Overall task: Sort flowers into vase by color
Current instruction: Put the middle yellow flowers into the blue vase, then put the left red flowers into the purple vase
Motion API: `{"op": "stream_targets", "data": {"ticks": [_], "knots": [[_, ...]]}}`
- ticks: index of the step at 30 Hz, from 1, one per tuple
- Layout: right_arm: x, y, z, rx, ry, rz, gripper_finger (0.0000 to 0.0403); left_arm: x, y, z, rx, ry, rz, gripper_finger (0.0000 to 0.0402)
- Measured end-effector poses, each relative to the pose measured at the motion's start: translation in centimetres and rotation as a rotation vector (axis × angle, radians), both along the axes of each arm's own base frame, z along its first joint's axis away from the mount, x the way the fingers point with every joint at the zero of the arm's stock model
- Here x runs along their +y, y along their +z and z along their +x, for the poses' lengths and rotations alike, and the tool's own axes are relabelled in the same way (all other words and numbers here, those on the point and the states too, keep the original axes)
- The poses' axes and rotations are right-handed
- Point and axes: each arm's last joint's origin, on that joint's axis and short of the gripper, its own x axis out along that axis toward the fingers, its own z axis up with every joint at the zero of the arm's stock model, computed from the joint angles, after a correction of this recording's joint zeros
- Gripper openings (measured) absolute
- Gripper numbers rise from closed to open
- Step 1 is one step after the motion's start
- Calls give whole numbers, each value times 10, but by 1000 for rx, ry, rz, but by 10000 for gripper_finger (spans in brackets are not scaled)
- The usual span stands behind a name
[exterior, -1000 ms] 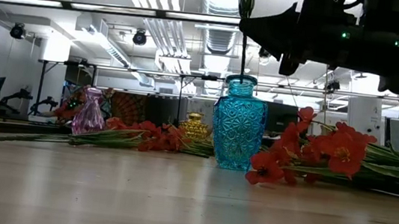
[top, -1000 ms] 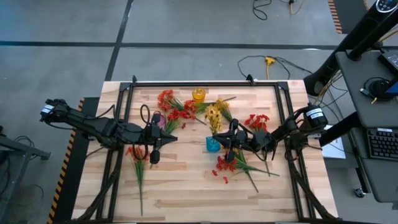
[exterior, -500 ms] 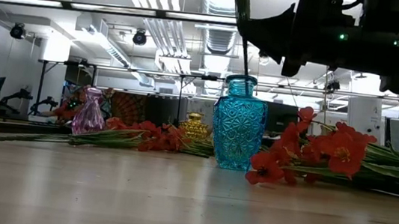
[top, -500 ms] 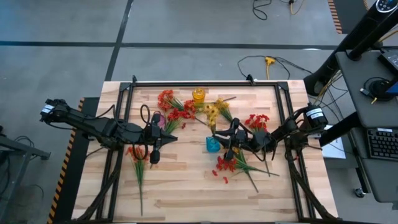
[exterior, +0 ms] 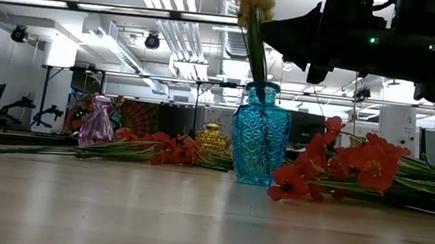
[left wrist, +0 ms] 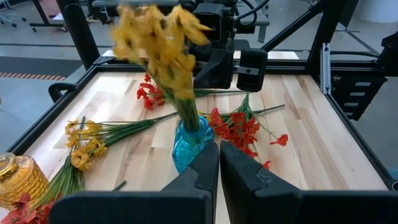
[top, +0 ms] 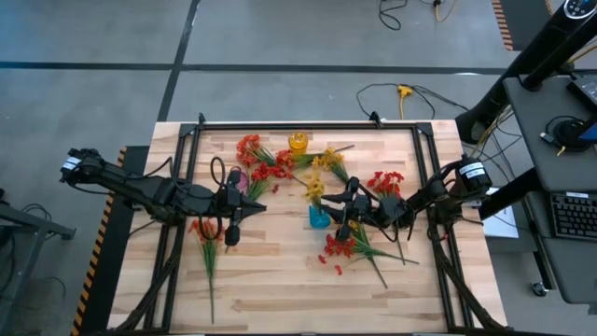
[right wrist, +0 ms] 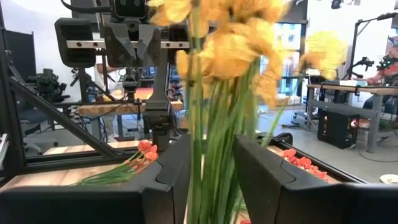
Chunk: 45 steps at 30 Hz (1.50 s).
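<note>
Flowers lie scattered across my bench [top: 280, 280]. At the left of the high view my left end effector [top: 231, 233] hangs well above the wood, its fingers [left wrist: 205, 168] pressed together on nothing. A red sprig [top: 206, 245] lies directly beside it, blooms under the arm, stem running straight down toward the bottom of the frame. Just right of that arm stands a purple vase [top: 239, 180]. A cluster of red flowers [top: 261, 161] lies above it, stems fanning toward the lower right. At the upper centre sits a yellow vase [top: 298, 142]. To its right some loose yellow flowers [top: 331, 161] rest on the wood.

At the centre stands the blue vase [exterior: 258, 143]. A yellow bunch [exterior: 251, 3] has its stems down in the vase's mouth; its long axis is near upright, tilted slightly so the blooms lean toward the left of the low view, heads at the top of the frame.

My right end effector [top: 347, 213] sits immediately right of the blue vase, level with the stems. In the right wrist view my fingers [right wrist: 177, 168] stand on either side of the green stems with a visible gap, so the grip looks loose and partly open rather than clamped.

Below it, orange-red flowers [top: 338, 246] lie with stems pointing lower right. Further right another red sprig [top: 384, 179] rests beside my right arm.
</note>
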Motion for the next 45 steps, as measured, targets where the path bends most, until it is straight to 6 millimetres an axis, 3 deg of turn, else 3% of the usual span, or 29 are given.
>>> {"op": "stream_targets", "data": {"ticks": [9, 19, 27, 36, 45], "knots": [[0, 1, -1, 0, -1, -1, 138, 0, 0, 0, 0, -1, 0, 0], [-3, 12, -18, 78, -20, 73, 147, 0, 0, 0, 0, 5, -19, 0], [11, 40, -31, 287, -104, 109, 141, -6, -8, -4, 62, 36, -261, 0], [18, 76, -55, 571, -233, 184, 135, -34, -25, -16, 161, 132, -538, 0], [22, 92, -61, 606, -219, 166, 131, -40, -69, -13, 460, 436, -692, 0]]}}
